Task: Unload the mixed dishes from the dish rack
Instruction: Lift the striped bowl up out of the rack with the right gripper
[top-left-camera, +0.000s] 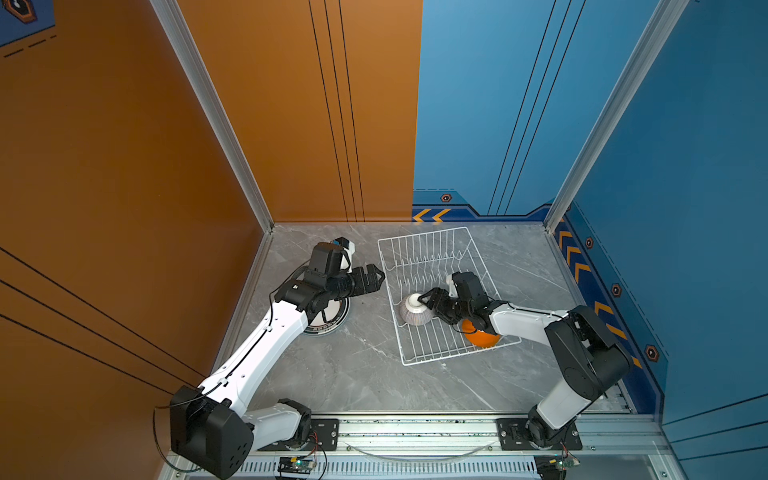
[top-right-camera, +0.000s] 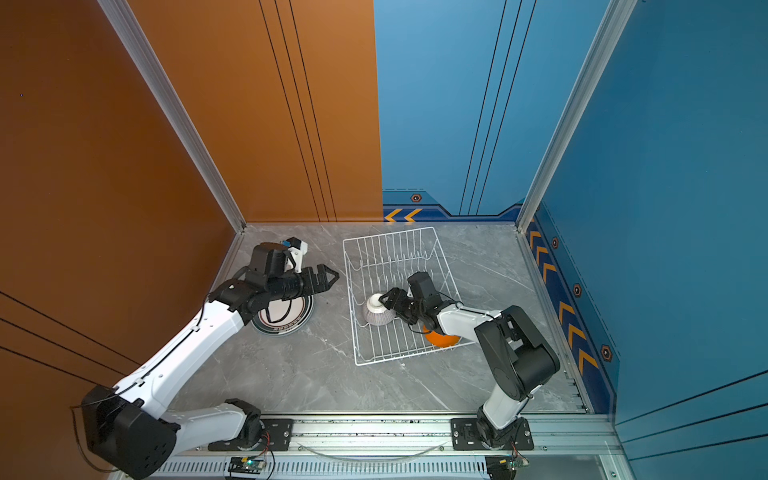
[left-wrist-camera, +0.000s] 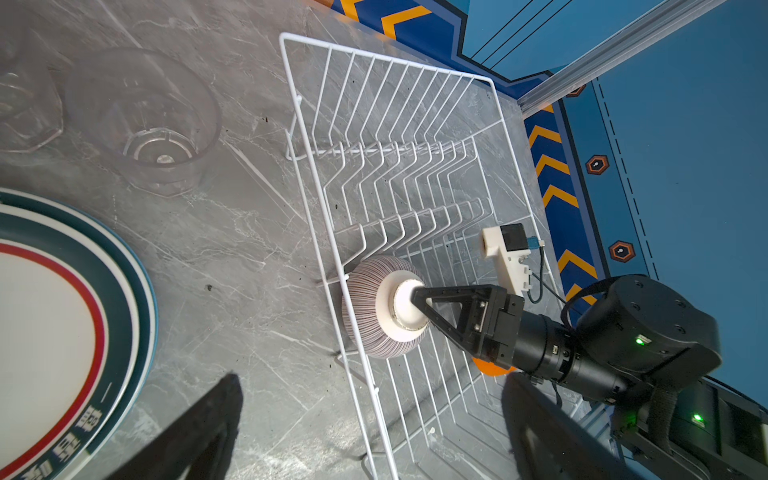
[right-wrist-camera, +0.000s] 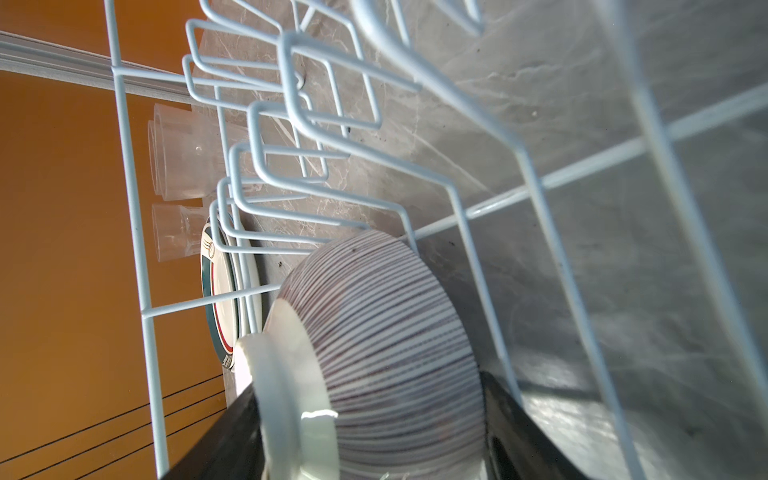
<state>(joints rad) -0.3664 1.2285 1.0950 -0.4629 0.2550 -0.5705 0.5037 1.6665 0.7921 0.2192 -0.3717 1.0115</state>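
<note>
The striped bowl (top-left-camera: 409, 319) lies upside down inside the rack (top-left-camera: 419, 253), near the middle of both top views. It sits close to the rack's left wall, and its white foot is raised and tipped toward the right. The right end effector (top-left-camera: 424, 301) comes in from the right with its jaws standing either side of the bowl, one at the foot and the other at the bowl's far side. They press on it and grip it. Rows of upright prongs stand just above the bowl in the frame, and the wire wall runs along its left.

An orange bowl (top-left-camera: 482, 338) sits at the rack's lower right corner, mostly covered by the right arm.

Left of the rack, the left end effector (top-left-camera: 380, 277) hangs over the grey marbled surface (top-left-camera: 353, 365). Its jaws are spread wide and hold nothing, and the rack wall stands between it and the striped bowl.

Lower left of it, a dark-ringed plate (left-wrist-camera: 62, 332) with a thin red line lies flat on the surface, partly under the left arm. White block characters run along its dark band, but I cannot read them.

Clear glasses (left-wrist-camera: 145, 120) stand on the surface outside the rack, near the plate.
</note>
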